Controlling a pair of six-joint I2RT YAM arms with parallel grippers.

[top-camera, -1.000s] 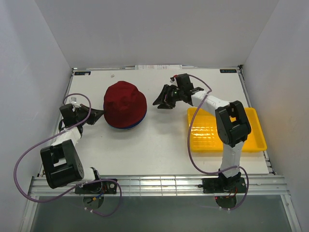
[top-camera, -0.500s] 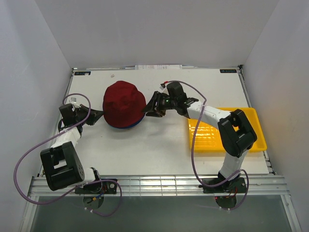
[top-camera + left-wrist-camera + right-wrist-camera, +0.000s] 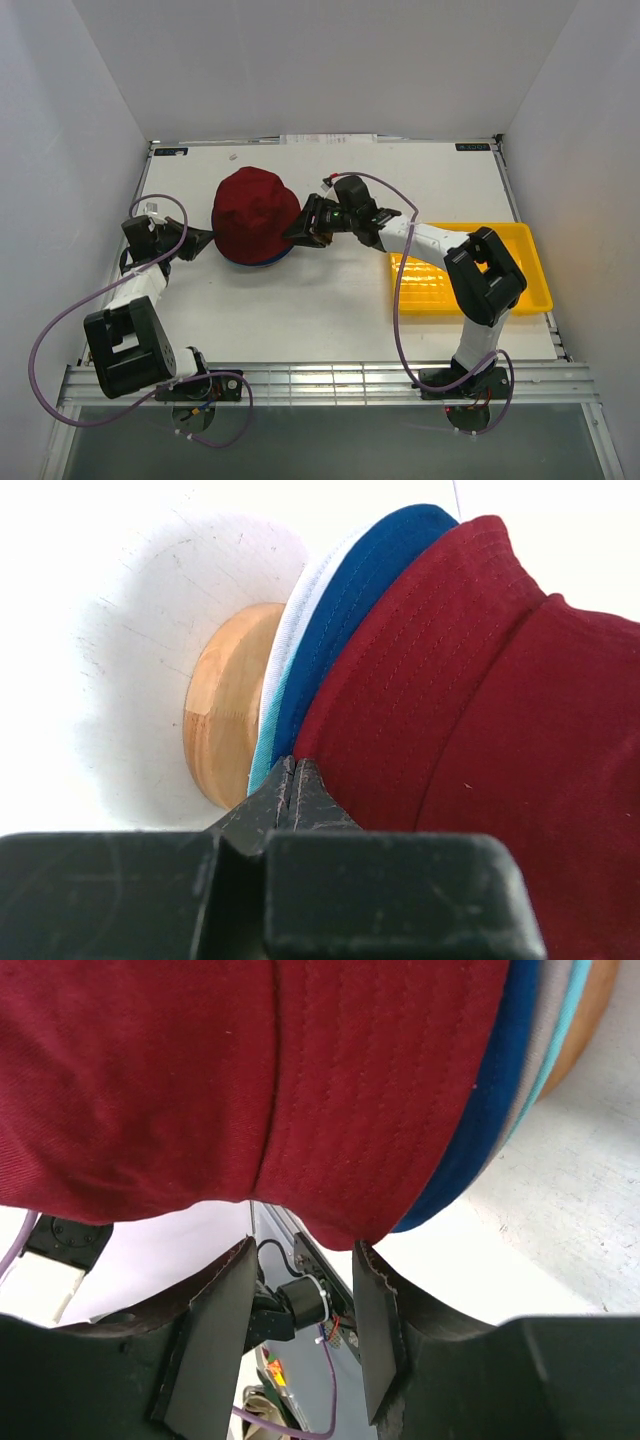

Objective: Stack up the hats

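The hats sit stacked on a wooden stand [image 3: 225, 715]. The dark red hat [image 3: 256, 213] is on top. Under it show the brims of the royal blue hat [image 3: 350, 610], a pale grey one [image 3: 296, 625] and a teal one [image 3: 262, 770]. My left gripper [image 3: 205, 239] is shut, its tips [image 3: 293, 770] touching the brims at the stack's left edge; whether fabric is pinched cannot be told. My right gripper [image 3: 296, 231] is open at the stack's right side, with the red brim [image 3: 370, 1110] hanging just above its spread fingers [image 3: 375, 1330].
A yellow plastic tray [image 3: 520, 290] lies at the right of the table, beside my right arm. The white table [image 3: 330, 310] is walled on three sides.
My right gripper has moved left from open table to the stack's right edge. My left gripper has stayed at the left edge.
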